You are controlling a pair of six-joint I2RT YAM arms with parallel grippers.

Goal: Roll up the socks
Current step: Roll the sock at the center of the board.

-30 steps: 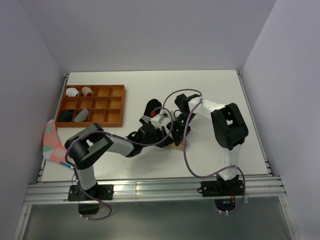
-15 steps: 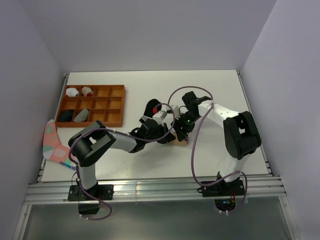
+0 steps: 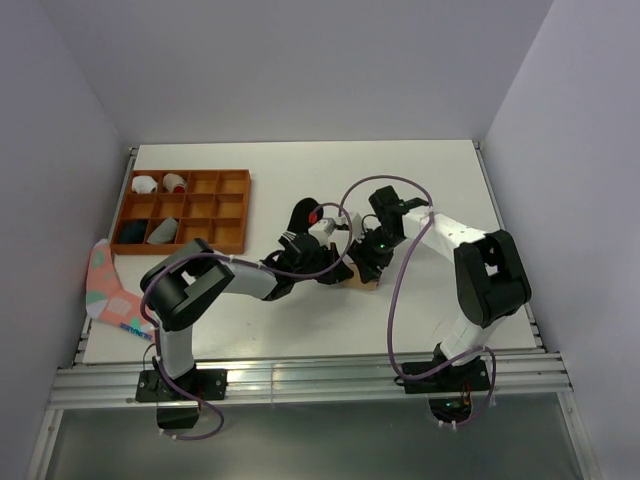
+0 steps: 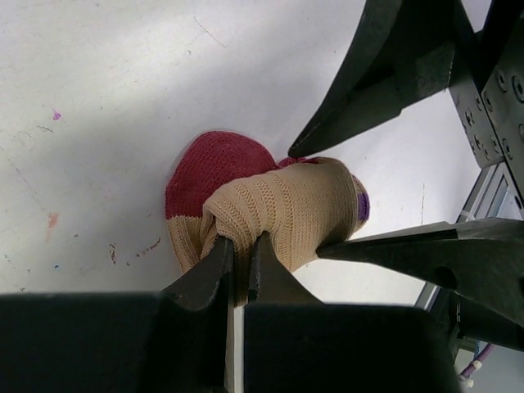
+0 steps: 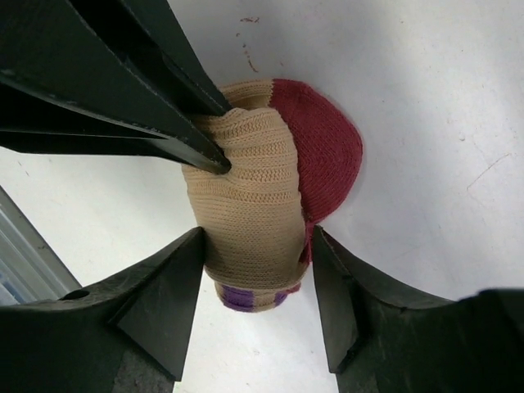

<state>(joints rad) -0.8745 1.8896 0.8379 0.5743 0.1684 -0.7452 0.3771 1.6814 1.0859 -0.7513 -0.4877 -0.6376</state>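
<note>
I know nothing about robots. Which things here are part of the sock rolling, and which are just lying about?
Part of the job:
- tan sock, half rolled, pinched by the left fingers
- black sock, lying just behind the arms

Just lying about:
- pink sock at the table's left edge
- wooden tray
- rolled bundles in the tray

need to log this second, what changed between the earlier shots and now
The right arm swung its elbow out to the right and nearer. The left arm shifted only a little. The left gripper pinches a fold of the tan sock, and the right gripper straddles it with its jaws wide. No grab or release shows from above. The tray and the pink sock stayed put.
</note>
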